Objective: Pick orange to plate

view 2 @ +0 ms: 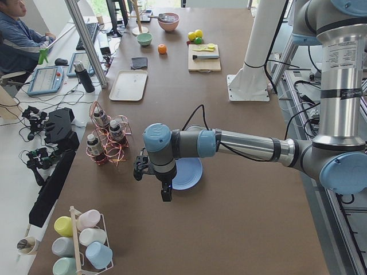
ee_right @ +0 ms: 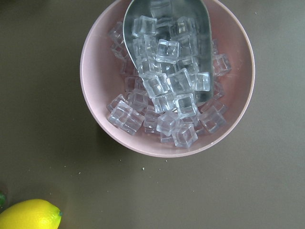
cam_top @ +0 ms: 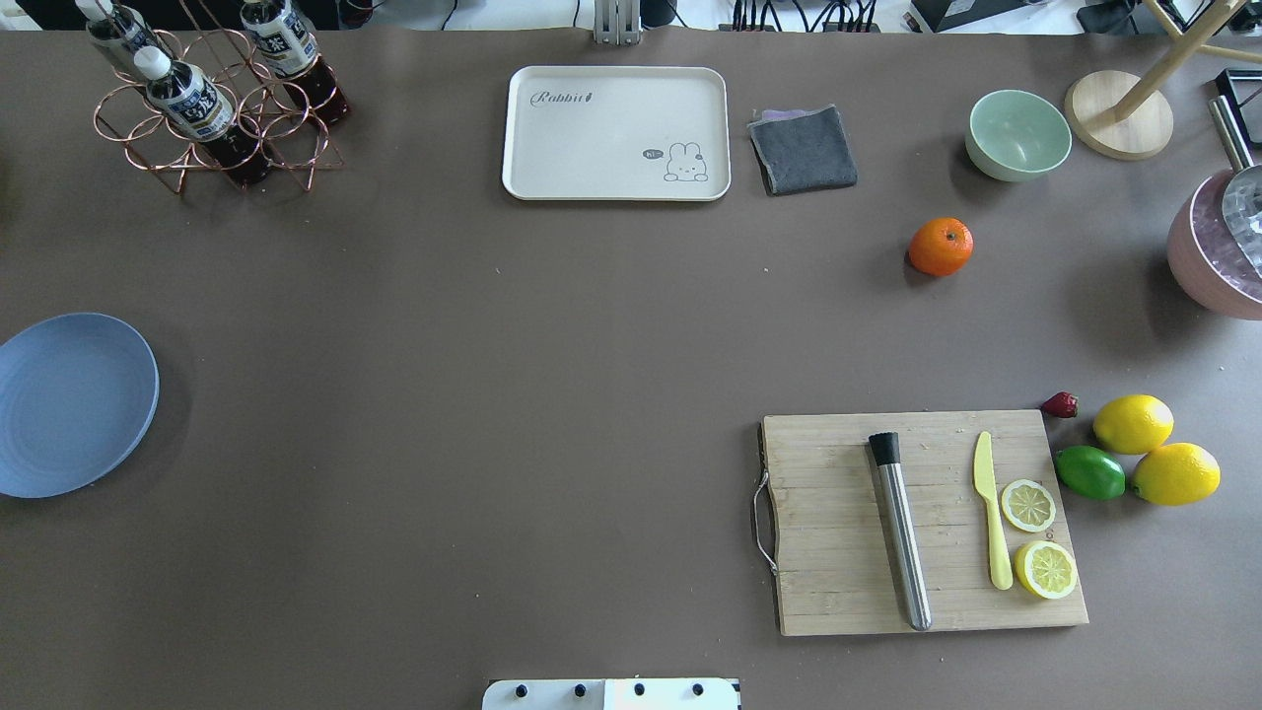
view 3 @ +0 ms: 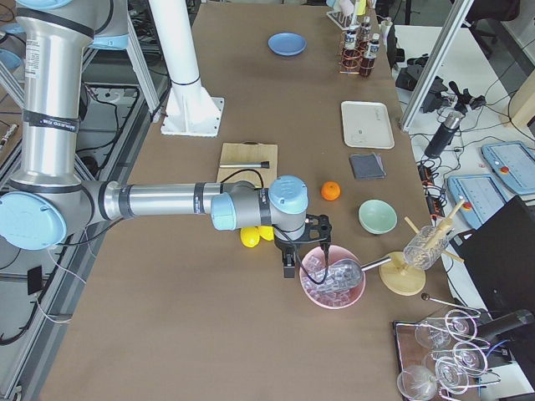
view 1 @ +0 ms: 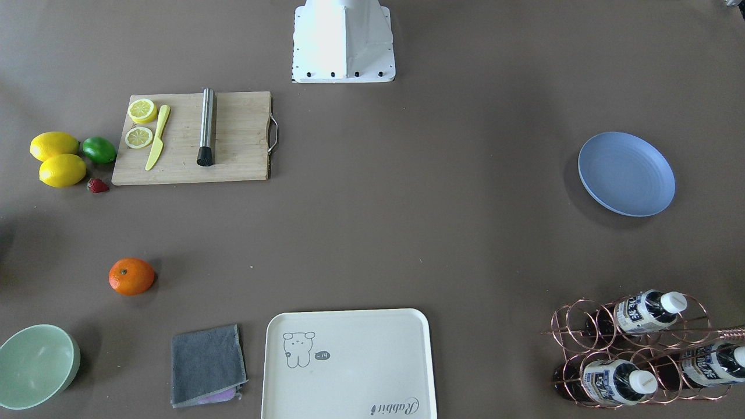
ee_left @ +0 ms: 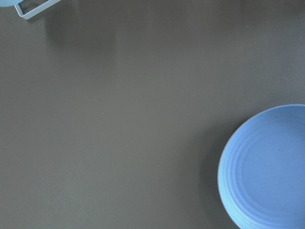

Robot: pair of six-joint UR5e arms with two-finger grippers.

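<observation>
The orange (cam_top: 940, 247) lies alone on the brown table, between the grey cloth and the mint bowl, also seen as the orange (view 1: 131, 276). The light-blue plate (cam_top: 69, 404) sits far across the table on my left, and is the plate (ee_left: 267, 167) in the left wrist view. My left gripper (view 2: 166, 195) hangs over the table beside the plate (view 2: 189, 173). My right gripper (view 3: 289, 269) hangs near a pink bowl, short of the orange (view 3: 331, 191). Both show only in the side views, so I cannot tell if either is open or shut.
A pink bowl (ee_right: 167, 81) of ice cubes with a metal scoop lies below the right wrist. A cutting board (cam_top: 922, 523) holds a muddler, knife and lemon halves. Lemons (cam_top: 1134, 424), a lime, a strawberry, a cream tray (cam_top: 616, 133), mint bowl (cam_top: 1018, 133) and bottle rack (cam_top: 212, 99) stand around.
</observation>
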